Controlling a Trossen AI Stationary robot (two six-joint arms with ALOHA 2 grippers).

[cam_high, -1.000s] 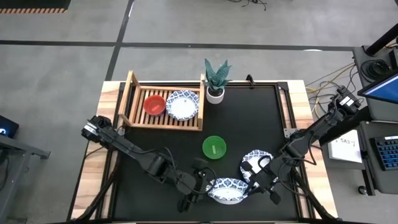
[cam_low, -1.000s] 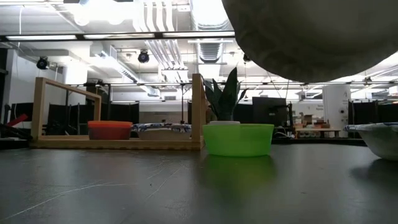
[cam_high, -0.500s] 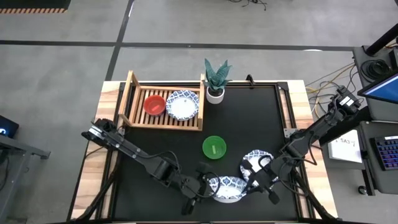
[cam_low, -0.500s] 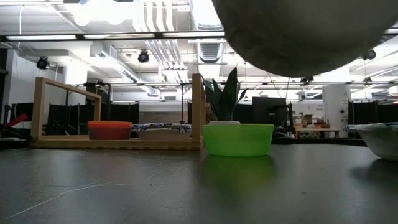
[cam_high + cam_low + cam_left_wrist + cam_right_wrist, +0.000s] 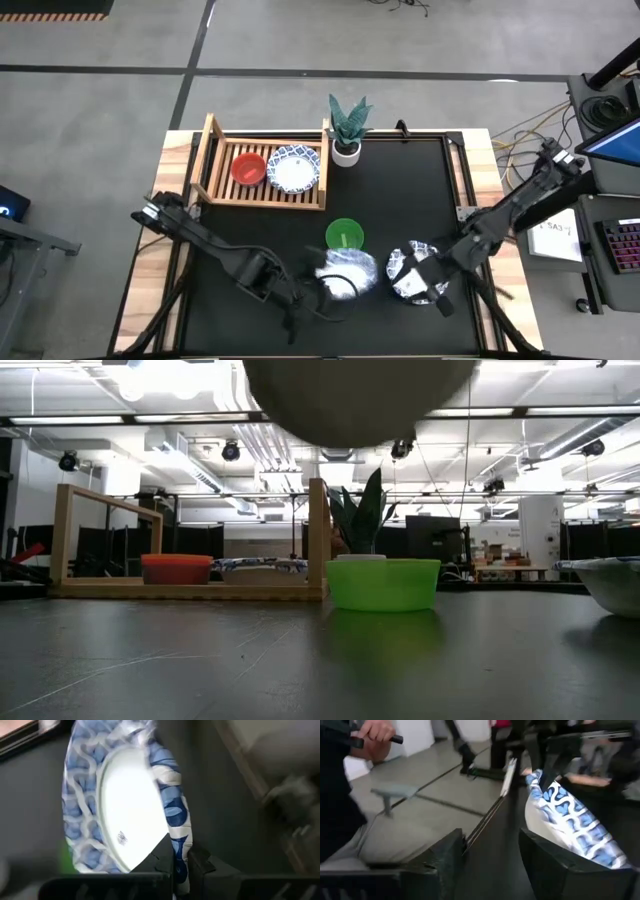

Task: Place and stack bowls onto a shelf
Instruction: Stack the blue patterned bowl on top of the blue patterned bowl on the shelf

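Left tool [image 5: 181,865] pinching patterned bowl [image 5: 125,815] rim, lifted beside green bowl [image 5: 345,236]

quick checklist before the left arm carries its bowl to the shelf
1. Left gripper shut on the patterned bowl's rim: ok.
2. Bowl lifted off the mat: ok, the low view shows it in the air.
3. Green bowl close to the carried bowl: not ok, steer around it.
4. Shelf space: not ok, a red bowl and a patterned bowl fill both spots; stack instead.
5. Right gripper at the other patterned bowl, out of the path: ok.
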